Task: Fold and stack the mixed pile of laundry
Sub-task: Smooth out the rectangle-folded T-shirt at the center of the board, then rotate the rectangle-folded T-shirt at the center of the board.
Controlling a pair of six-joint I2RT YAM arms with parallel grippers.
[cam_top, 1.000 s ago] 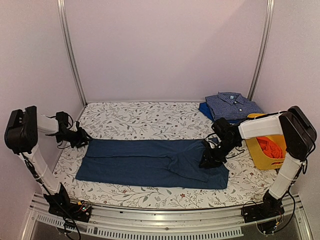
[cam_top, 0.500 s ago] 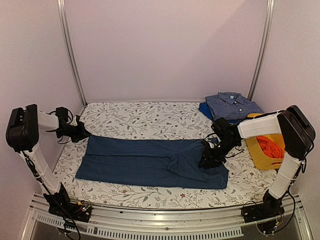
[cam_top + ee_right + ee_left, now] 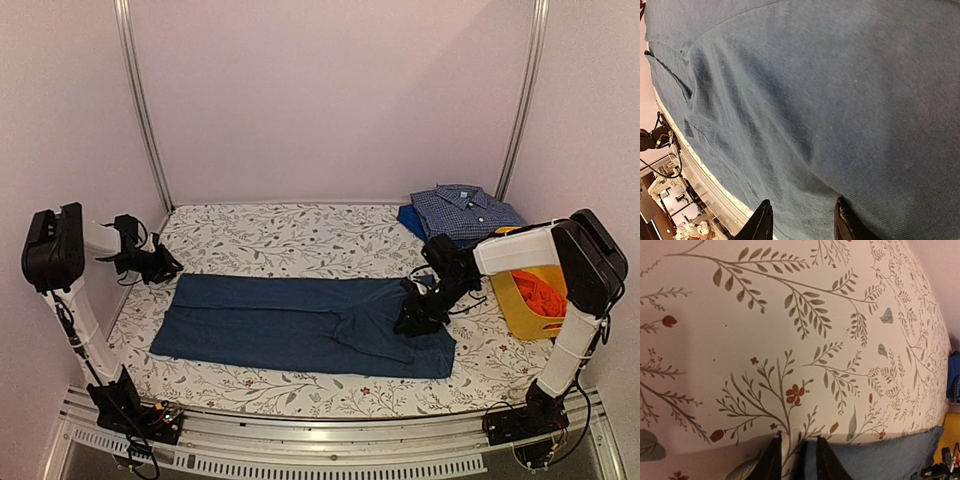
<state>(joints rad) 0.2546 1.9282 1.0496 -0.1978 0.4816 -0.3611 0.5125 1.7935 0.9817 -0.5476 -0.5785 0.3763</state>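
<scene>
Folding the navy trousers (image 3: 300, 325), which lie flat, lengthwise across the bench (image 3: 290, 240). My right claw (image 3: 412, 318) sits on their right end, fingers apart, cloth under them not pinched. My left claw (image 3: 165, 268) hovers just off the far-left corner, narrow gap, empty. Best bet: pinch both ends at matching edges, lift low, fold evenly, keep the crease straight.

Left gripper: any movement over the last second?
Yes. The left gripper has drawn back slightly from the navy trousers' far-left corner, toward the back-left wall.
</scene>
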